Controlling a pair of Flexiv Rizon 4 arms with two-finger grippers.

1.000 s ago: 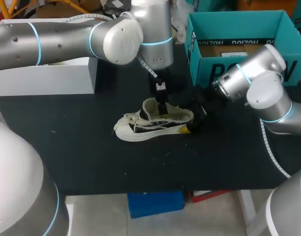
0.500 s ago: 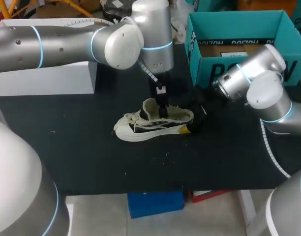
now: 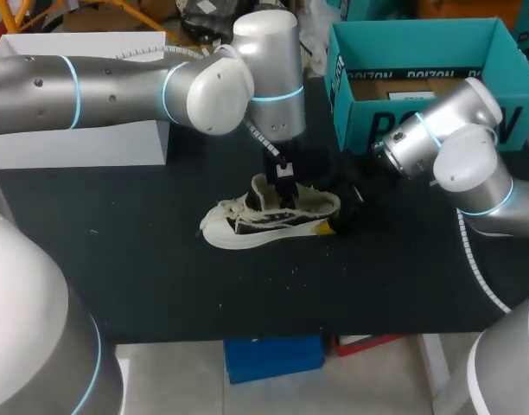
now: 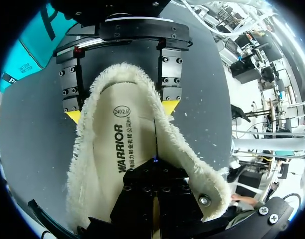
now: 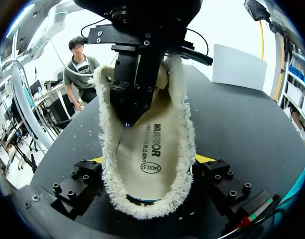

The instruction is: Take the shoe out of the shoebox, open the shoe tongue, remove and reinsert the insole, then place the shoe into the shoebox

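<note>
Resting on the black table (image 3: 161,277) near the teal shoebox (image 3: 420,117), the shoe (image 3: 247,226) sits outside the box, toe toward my left side and heel toward my right. The right gripper (image 5: 151,160) stands wide, its yellow-tipped fingers (image 5: 80,179) pressed against the heel from both sides, so it has the shoe clamped. The left gripper (image 3: 286,194) reaches down through the fleece-lined opening. Its black fingers are drawn together with only a thin seam between them, their tips on the insole (image 4: 110,164), which lies flat inside the shoe; whether they pinch any of it I cannot tell. A white box (image 3: 74,138) sits at the table's far left.
</note>
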